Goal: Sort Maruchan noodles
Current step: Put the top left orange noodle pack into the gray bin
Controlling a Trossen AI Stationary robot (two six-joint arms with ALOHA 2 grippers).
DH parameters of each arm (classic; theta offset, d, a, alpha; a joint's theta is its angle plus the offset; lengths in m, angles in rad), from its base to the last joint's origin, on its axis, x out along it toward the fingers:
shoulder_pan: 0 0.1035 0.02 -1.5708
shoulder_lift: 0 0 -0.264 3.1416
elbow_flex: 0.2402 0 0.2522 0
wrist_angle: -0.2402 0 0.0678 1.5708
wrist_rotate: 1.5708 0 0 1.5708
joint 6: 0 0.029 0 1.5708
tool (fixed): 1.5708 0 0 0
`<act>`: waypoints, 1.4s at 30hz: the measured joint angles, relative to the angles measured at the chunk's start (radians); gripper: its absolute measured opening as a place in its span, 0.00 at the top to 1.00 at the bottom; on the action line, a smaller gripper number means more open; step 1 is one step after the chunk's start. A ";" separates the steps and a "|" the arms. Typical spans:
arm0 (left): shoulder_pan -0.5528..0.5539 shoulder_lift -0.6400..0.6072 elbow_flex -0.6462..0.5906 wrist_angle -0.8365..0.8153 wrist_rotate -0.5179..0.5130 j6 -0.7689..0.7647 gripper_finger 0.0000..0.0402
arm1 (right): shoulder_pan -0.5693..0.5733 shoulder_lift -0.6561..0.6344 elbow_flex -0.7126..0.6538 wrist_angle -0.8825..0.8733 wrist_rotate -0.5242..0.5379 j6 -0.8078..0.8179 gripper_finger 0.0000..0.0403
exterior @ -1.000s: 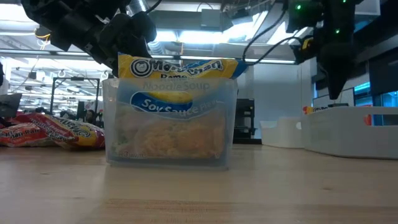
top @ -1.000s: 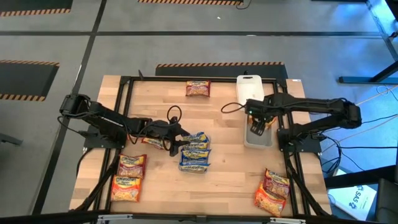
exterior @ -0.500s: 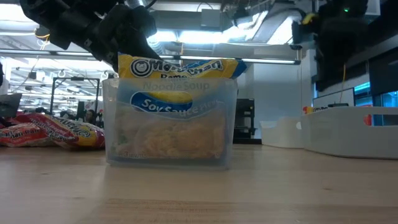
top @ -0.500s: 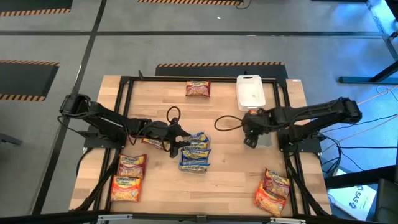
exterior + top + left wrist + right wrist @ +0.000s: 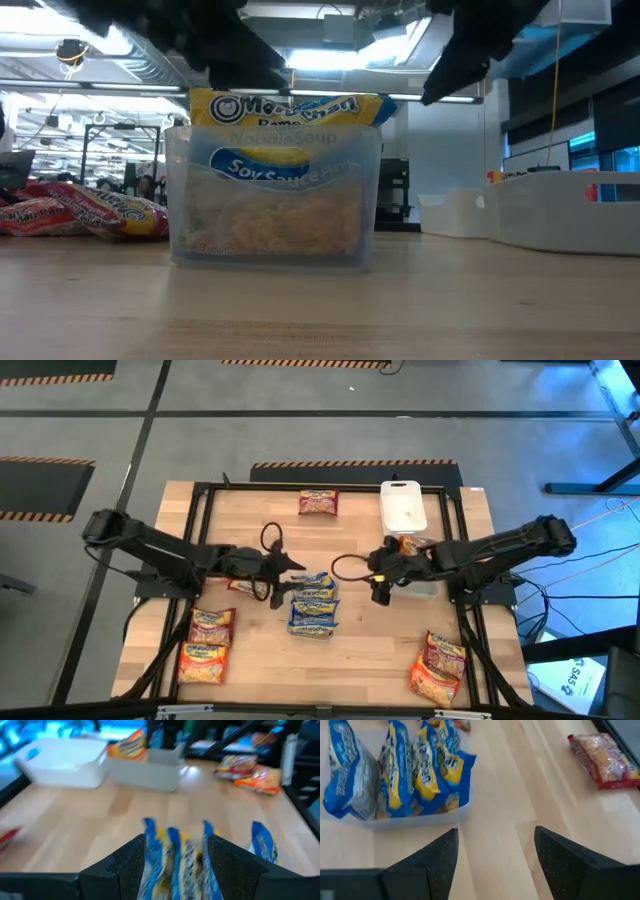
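At the high view's centre, a clear container [image 5: 311, 608] holds blue-and-yellow Maruchan noodles [image 5: 313, 594] standing on edge, long axes running left-right. The left gripper [image 5: 283, 566] and right gripper [image 5: 379, 591] flank it, both spread and empty.

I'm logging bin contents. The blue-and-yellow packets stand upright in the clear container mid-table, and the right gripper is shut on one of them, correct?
Not quite. The right gripper is open and empty, short of the clear container, as the right wrist view shows. The blue-and-yellow packets do stand upright inside it.
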 joint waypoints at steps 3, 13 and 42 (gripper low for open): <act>0.013 -0.085 0.085 -0.288 -0.045 -0.071 0.49 | 0.000 0.043 0.000 0.004 0.000 -0.002 0.40; 0.189 -0.189 0.177 -0.980 -0.073 -0.351 0.49 | -0.003 0.213 -0.013 -0.002 0.068 -0.135 0.40; 0.607 0.089 -0.003 -1.137 0.231 -0.454 0.49 | -0.003 0.235 -0.121 0.001 0.043 -0.102 0.40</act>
